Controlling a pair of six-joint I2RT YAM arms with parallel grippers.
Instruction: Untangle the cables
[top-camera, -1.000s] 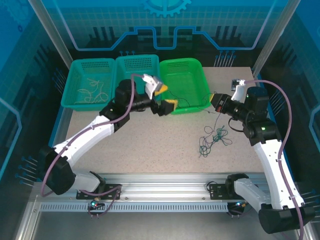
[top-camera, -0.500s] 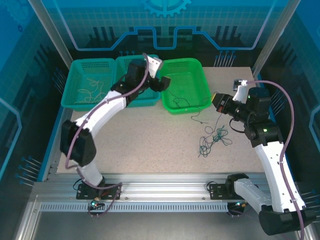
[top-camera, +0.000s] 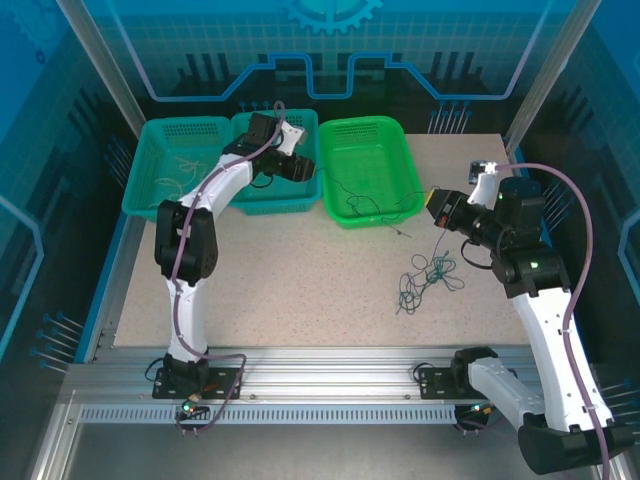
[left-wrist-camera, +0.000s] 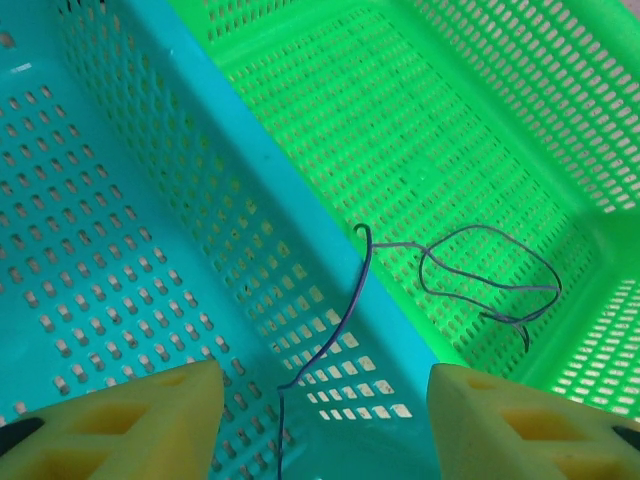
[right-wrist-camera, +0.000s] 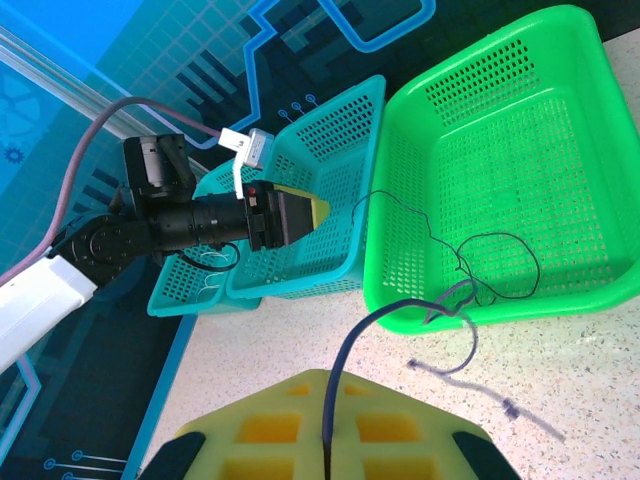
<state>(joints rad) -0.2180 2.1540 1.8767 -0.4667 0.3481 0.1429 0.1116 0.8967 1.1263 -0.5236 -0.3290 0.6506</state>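
Observation:
A clump of dark green and black cables (top-camera: 425, 275) lies on the table in front of my right arm. Thin dark strands (top-camera: 365, 205) curl inside the green basket (top-camera: 365, 160). A purple wire (left-wrist-camera: 345, 310) runs from that basket over the rim into the middle teal basket (left-wrist-camera: 120, 200), passing between the wide-apart pads of my open left gripper (left-wrist-camera: 320, 400), which hovers over the teal basket (top-camera: 300, 165). My right gripper (right-wrist-camera: 328, 420) is shut on a purplish wire (right-wrist-camera: 400, 305) that arches up toward the green basket's front wall.
A second teal basket (top-camera: 160, 135) at the far left holds cream-white strands (top-camera: 185, 180). The three baskets stand side by side along the table's back edge. Bare speckled tabletop (top-camera: 300, 270) stretches between the arms.
My left arm has swung back and left, from the green basket's front corner to above the middle teal basket. The right arm has hardly moved.

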